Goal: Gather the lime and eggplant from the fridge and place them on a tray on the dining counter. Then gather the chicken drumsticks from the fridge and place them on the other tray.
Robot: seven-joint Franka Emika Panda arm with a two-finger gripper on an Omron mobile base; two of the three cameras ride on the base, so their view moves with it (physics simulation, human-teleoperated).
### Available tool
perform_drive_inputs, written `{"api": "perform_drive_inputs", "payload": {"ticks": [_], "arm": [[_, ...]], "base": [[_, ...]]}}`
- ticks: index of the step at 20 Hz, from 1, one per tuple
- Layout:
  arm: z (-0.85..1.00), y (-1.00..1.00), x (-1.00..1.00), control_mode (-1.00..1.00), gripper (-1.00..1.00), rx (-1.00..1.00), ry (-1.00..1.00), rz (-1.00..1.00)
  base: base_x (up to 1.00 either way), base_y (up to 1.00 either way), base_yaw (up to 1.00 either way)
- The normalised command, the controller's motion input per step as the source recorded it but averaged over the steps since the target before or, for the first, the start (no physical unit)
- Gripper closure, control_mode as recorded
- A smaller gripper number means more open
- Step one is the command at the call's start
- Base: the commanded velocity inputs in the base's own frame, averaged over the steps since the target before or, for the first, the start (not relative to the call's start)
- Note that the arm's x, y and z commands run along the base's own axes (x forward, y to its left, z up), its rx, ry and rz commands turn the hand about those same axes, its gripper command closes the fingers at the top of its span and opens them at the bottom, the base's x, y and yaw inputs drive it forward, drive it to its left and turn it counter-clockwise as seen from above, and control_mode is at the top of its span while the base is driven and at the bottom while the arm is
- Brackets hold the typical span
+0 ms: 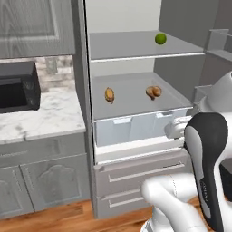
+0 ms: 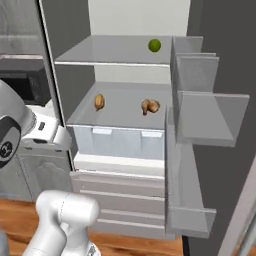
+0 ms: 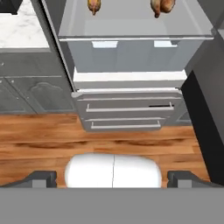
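A: So, where's the produce?

B: You've got the lime [image 1: 160, 38] on the fridge's [image 2: 75, 75] top shelf [image 1: 131, 45], near that shelf's back right corner. Eggplant I can't spot from what you've got up.

A: Drumsticks?

B: Two on the middle shelf [image 2: 120, 112]. Left drumstick [image 1: 109, 94] sits toward that shelf's left edge, right drumstick [image 1: 154, 92] toward its right edge, well apart. Both lie about mid-depth. You can see their lower ends at the top of the hand view too.

A: Gripper?

B: Your gripper [image 3: 112, 180] is spread fully wide, nothing between the fingertips [image 3: 43, 178]. It sits out in front of the fridge, looking down at the wood floor [image 3: 39, 135] and the lower drawers [image 3: 124, 111]. Not touching anything.

A: Rest of the fridge?

B: Two pale crisper bins [image 2: 120, 142] sit under the middle shelf. Door [image 2: 200, 120] stands open at the right, its racks facing you.

A: Surroundings?

B: Marble worktop [image 1: 41, 115] left of the fridge, a black microwave [image 1: 18, 86] at its back left edge, grey cabinets [image 1: 41, 181] below.
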Motion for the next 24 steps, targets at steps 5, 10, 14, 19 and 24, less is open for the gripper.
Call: {"api": "perform_drive_inputs", "payload": {"ticks": [5,10,14,19,24], "arm": [[0.0,0.0,0.0,1.0,-1.0,0.0,0.0,0.0],[0.0,0.0,0.0,1.0,-1.0,0.0,0.0,0.0],[0.0,0.0,0.0,1.0,-1.0,0.0,0.0,0.0],[0.0,0.0,0.0,1.0,-1.0,0.0,0.0,0.0],[0.0,0.0,0.0,1.0,-1.0,0.0,0.0,0.0]], "base": [[0.74,-0.44,0.06],[0.6,-0.38,0.07],[0.4,-0.05,0.02],[0.53,-0.01,0.05],[0.3,-0.04,0.07]]}}
